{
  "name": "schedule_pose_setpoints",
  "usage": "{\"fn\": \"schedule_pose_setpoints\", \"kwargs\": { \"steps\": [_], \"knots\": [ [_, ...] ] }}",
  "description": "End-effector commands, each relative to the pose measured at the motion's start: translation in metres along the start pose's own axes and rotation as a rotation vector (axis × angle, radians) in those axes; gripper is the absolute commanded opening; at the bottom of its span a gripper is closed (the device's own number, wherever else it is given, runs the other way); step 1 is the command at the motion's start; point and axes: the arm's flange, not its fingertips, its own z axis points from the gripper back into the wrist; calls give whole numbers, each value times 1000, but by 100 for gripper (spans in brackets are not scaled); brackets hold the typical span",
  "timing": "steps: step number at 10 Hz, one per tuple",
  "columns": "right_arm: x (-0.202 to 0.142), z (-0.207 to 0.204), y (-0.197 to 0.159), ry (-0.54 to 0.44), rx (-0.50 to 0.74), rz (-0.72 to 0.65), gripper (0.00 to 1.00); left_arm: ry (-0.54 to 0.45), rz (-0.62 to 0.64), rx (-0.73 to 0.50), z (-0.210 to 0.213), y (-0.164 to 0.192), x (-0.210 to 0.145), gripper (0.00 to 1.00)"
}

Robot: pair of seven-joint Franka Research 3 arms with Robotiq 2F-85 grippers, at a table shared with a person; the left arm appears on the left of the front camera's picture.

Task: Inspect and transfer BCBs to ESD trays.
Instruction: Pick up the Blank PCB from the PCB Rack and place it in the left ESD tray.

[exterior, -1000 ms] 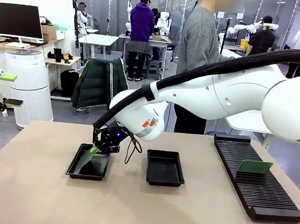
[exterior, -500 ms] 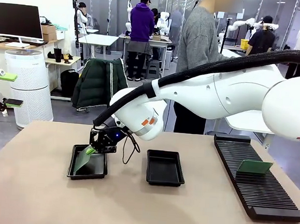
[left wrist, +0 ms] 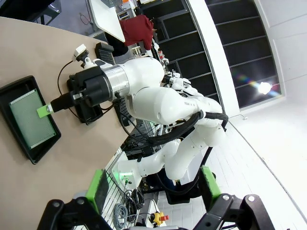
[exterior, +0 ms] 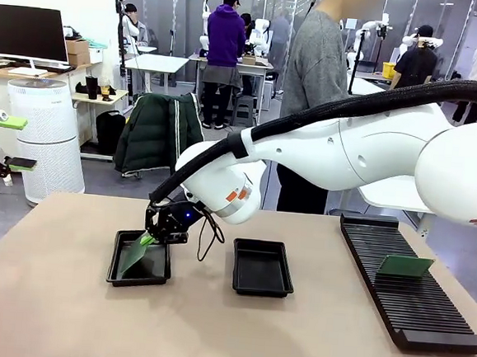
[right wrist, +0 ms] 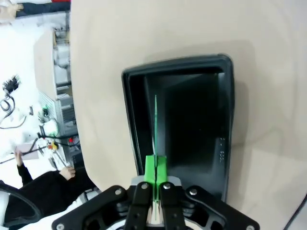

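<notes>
Board (exterior: pixel 136 253) is clamped by its top edge in the right jaws, tilted, with its low end dipping into the tray (exterior: pixel 137 283) just under them. Left jaws gape wide, nothing between them, well away from that tray.

- The right arm (exterior: pixel 340 153) stretches in from the right across the far half of the table (exterior: pixel 210 333), barring the way to the person (exterior: pixel 313 69) behind it.
- The right gripper (exterior: pixel 151 236), clamped on a tilted circuit board (exterior: pixel 137 253), hangs over the left tray (exterior: pixel 117 278) and takes up the room above it.
- The middle tray (exterior: pixel 261 291) lies bare and is reachable from the near side; a strip of bare table separates it from the left tray.
- The long rack (exterior: pixel 434 322) lines the right edge, with a second board (exterior: pixel 405 266) standing in its slots.
- The near strip of table is bare from side to side.
</notes>
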Motion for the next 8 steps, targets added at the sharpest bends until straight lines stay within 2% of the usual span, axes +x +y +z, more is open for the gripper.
{"fn": "schedule_pose_setpoints", "kwargs": {
  "steps": [1, 2, 7, 8],
  "knots": [
    [0, -5, 15, 82, -125, 89, 2, -2, -1, -2, 1, -1, 0, 100],
    [2, -6, 16, 79, -153, 111, 2, -2, -1, -2, 1, -1, 0, 100],
    [11, -12, 8, 68, -121, 123, 2, -2, -1, -2, 1, -1, 0, 100],
    [12, -14, 9, 66, -119, 133, 12, -2, -1, -2, 1, -1, 0, 100]
  ]
}}
